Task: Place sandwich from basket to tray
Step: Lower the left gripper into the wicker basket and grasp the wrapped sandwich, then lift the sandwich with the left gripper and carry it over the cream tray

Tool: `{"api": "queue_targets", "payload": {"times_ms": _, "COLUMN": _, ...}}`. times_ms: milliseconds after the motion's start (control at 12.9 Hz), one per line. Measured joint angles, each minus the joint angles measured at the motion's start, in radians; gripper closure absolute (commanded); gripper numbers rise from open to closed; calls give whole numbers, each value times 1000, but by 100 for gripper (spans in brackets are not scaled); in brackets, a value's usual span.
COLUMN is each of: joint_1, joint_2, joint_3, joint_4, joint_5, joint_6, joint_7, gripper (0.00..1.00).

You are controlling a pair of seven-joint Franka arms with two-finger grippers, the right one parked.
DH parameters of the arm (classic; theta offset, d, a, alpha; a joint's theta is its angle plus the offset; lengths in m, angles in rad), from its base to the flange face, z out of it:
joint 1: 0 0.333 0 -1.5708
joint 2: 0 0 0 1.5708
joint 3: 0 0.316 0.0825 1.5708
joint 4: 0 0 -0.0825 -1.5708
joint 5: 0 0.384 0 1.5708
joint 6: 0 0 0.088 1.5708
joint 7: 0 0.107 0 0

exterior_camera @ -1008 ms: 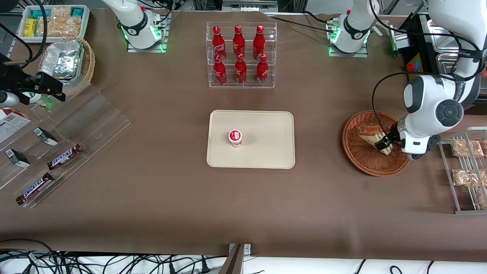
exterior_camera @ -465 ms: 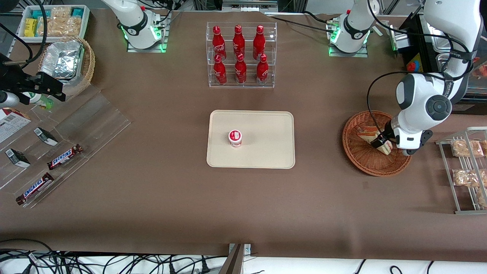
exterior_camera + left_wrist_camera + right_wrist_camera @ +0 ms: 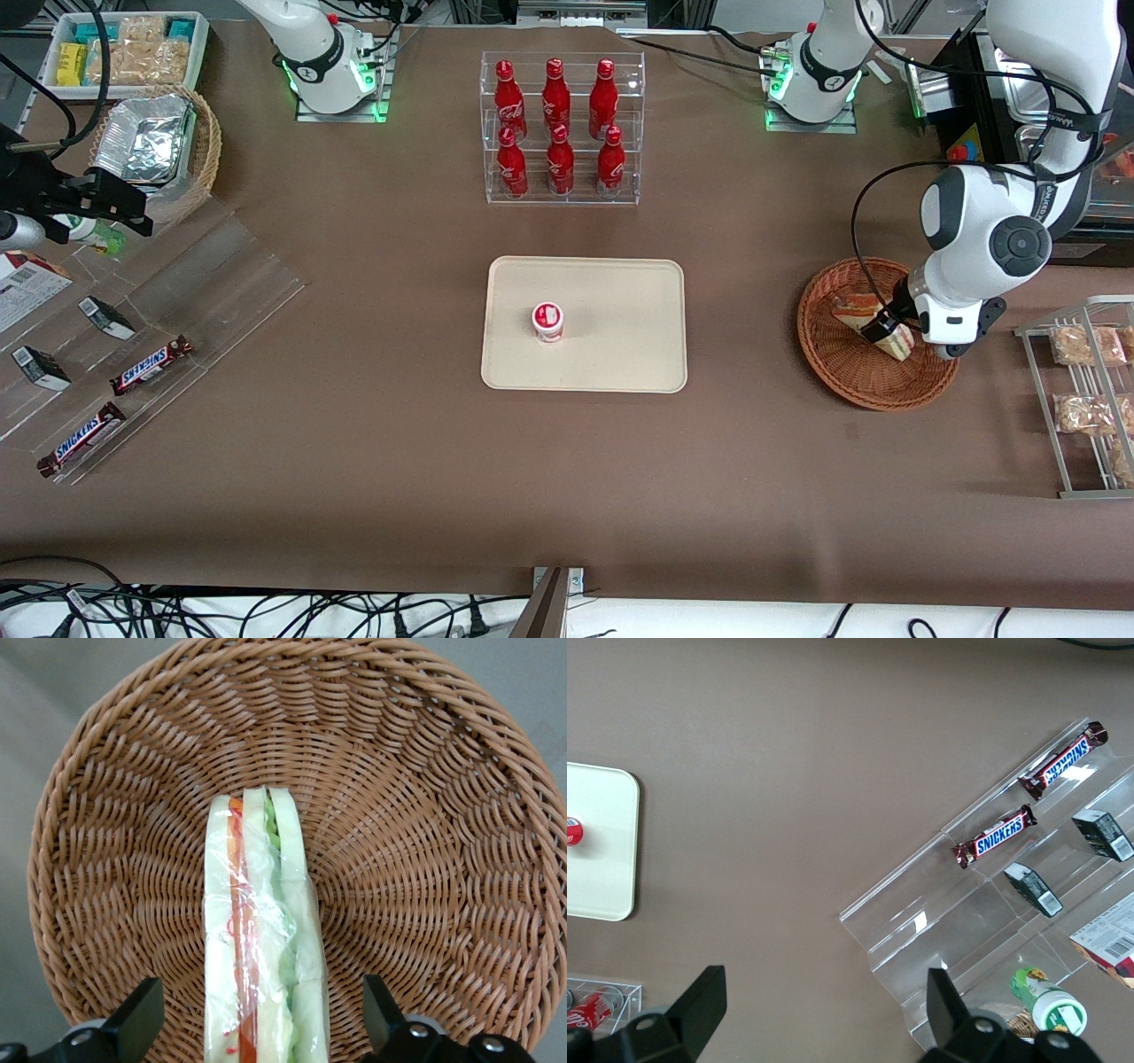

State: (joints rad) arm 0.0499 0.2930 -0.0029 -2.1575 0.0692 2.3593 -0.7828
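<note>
The clear-wrapped sandwich [image 3: 858,310] lies in the reddish-brown wicker basket [image 3: 833,372] toward the working arm's end of the table. In the left wrist view the sandwich [image 3: 257,904] stands on edge, showing red and green filling, on the basket's weave [image 3: 425,815]. My gripper [image 3: 884,331] is low over the basket and open. Its gripper [image 3: 260,1003] straddles the sandwich, with a gap between each dark finger and the bread. The cream tray [image 3: 620,301] lies at the table's middle.
A small red-topped cup [image 3: 547,321] stands on the tray. A clear rack of red bottles [image 3: 560,128] sits farther from the front camera than the tray. A metal rack of bagged snacks [image 3: 1085,390] is beside the basket, at the table's end.
My gripper has shifted slightly away from the front camera and toward the tray over the basket, then settled. The sandwich stays in place.
</note>
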Motion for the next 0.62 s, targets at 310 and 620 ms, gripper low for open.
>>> {"api": "queue_targets", "payload": {"times_ms": 310, "joint_1": 0, "joint_2": 0, "joint_3": 0, "joint_4": -3, "joint_5": 0, "joint_6": 0, "joint_7": -10, "gripper": 57}}
{"api": "queue_targets", "payload": {"times_ms": 620, "joint_1": 0, "joint_2": -2, "joint_3": -1, "joint_4": -4, "joint_5": 0, "joint_6": 0, "joint_7": -12, "gripper": 57}}
